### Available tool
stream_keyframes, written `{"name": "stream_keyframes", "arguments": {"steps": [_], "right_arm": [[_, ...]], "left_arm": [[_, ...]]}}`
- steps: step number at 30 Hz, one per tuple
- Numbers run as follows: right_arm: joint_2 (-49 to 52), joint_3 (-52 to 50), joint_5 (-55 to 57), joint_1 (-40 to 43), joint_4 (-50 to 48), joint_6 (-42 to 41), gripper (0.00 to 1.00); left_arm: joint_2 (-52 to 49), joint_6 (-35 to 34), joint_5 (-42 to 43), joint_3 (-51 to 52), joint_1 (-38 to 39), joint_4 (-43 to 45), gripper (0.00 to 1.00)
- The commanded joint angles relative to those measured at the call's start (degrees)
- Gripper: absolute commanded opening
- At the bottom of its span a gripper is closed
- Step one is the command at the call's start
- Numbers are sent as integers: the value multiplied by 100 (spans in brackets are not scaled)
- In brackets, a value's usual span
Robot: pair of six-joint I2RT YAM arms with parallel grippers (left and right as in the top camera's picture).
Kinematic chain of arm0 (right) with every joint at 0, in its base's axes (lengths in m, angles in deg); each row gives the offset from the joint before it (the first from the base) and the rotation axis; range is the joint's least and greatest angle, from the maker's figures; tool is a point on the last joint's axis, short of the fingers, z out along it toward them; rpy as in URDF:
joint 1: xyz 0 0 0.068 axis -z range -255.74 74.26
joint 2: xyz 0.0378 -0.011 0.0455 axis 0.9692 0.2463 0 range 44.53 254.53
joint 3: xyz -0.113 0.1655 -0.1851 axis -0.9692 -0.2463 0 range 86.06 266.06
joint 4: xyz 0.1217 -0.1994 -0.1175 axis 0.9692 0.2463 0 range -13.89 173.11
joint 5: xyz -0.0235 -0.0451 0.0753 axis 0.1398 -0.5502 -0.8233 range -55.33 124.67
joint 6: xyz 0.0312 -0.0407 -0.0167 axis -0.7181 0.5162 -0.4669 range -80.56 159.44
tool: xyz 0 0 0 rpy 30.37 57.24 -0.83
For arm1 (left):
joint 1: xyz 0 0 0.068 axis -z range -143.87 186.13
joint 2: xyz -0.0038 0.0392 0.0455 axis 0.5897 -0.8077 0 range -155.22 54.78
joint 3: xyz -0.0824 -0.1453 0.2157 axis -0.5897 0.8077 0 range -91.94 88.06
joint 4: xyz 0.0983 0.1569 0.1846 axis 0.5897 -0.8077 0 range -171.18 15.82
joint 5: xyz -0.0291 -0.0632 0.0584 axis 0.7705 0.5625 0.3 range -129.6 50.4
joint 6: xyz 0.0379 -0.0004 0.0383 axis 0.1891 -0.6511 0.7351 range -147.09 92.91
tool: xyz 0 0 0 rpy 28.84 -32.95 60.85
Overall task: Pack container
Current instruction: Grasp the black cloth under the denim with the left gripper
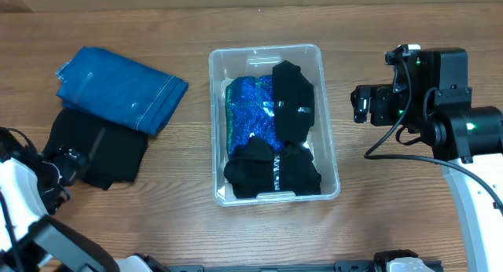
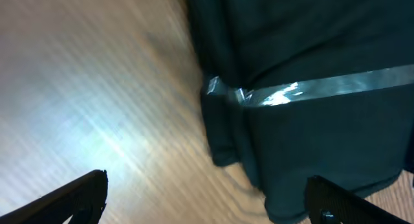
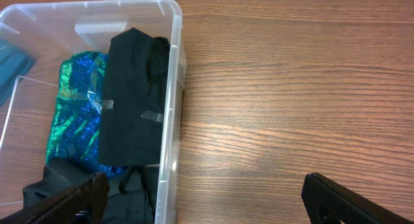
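Roughly mid-table sits the container (image 1: 212,123), its clear rim unobstructed on all four sides, holding a blue-green sparkly cloth (image 1: 245,107) with black folded garments (image 1: 292,99) laid over it. The right pincer (image 1: 360,104) hangs beside the container's side wall, apart from it, jaws spread wide with nothing between them. From its wrist camera that wall (image 3: 173,88) stands ahead and to its left, and bare table (image 3: 291,88) opens ahead and to its right. The left pincer (image 2: 207,204) is likewise spread wide and empty. A black bundle (image 2: 310,88) bound with a strip of tape (image 2: 336,81) lies just ahead toward its right finger, the bundle's edge running away from it, bare wood to its left. Beyond the bundle, touching it, lies folded denim (image 1: 122,87), well apart from the container
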Motion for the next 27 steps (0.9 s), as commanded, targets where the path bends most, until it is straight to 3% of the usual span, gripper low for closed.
{"name": "stream_keyframes", "arguments": {"steps": [1, 8, 9, 10, 11, 12, 13, 17, 19, 24, 27], "right_arm": [[-2, 46, -37, 15, -39, -52, 100], [153, 46, -37, 15, -42, -52, 100], [153, 46, -37, 15, -39, -50, 100], [153, 46, -37, 15, -39, -52, 100], [153, 46, -37, 15, -37, -50, 100], [153, 46, -37, 15, -35, -52, 100], [153, 46, -37, 15, -28, -50, 100], [153, 46, -35, 15, -20, -50, 100], [153, 46, -35, 15, -22, -50, 100], [153, 46, -35, 15, -68, -50, 100], [153, 46, -35, 15, -90, -50, 100]], "left_arm": [[-568, 929, 855, 35, 0, 595, 100], [-2153, 1147, 1606, 35, 9, 1432, 100], [-2262, 1150, 1941, 35, 9, 1478, 96], [-2330, 1150, 2352, 35, 13, 1504, 73], [-2343, 1150, 2660, 33, 17, 1504, 37], [-2326, 1145, 2872, 20, 17, 1471, 10], [-2302, 1049, 2914, -15, 17, 1381, 4], [-1856, 957, 3803, -358, 17, 763, 4], [-1130, 975, 4433, -503, 24, 411, 4], [745, 896, 4562, -719, 337, 125, 4], [1740, 782, 4562, -1021, 1145, 162, 4]]}}
